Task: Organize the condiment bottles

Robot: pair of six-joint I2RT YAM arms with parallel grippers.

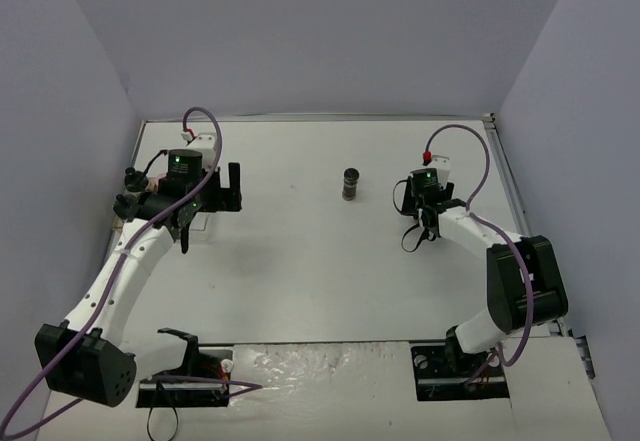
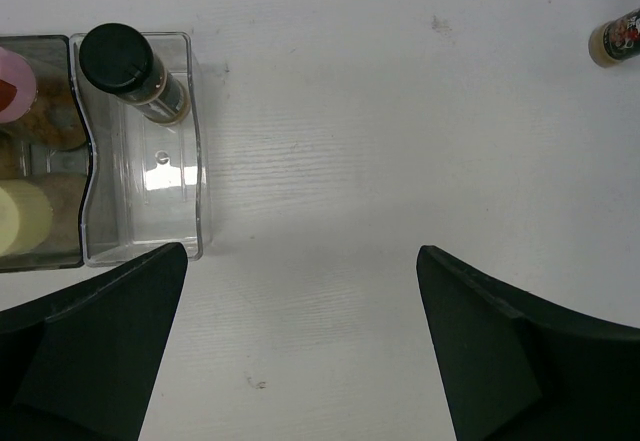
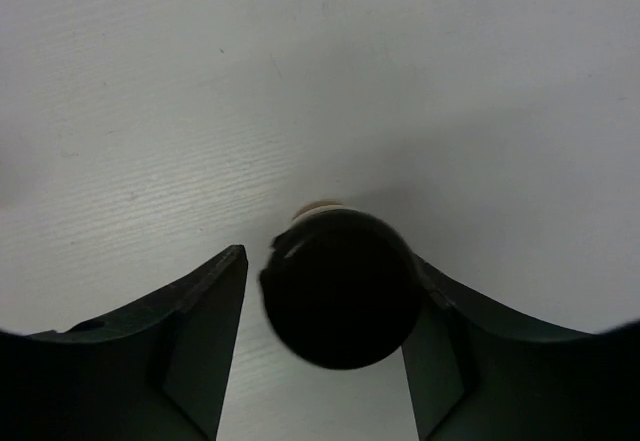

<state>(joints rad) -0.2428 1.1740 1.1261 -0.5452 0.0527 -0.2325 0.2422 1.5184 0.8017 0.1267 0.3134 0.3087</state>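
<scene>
One black-capped condiment bottle [image 1: 350, 183] stands alone mid-table; it also shows at the right edge of the left wrist view [image 2: 615, 39]. My right gripper [image 1: 424, 217] hangs over another black-capped bottle [image 3: 340, 286]. Its jaws straddle the cap: the right finger touches it and the left finger [image 3: 205, 306] stands a small gap away. My left gripper [image 2: 302, 251] is open and empty above bare table beside the clear tray [image 2: 195, 161]. The tray holds a black-capped bottle [image 2: 130, 66]; a darker tray beside it holds a pink-capped one [image 2: 12, 86] and a pale-yellow-capped one [image 2: 15, 216].
The tray sits at the table's left side, mostly hidden under my left arm [image 1: 150, 236] in the top view. Grey walls close in the table on the left, back and right. Cables loop above both wrists.
</scene>
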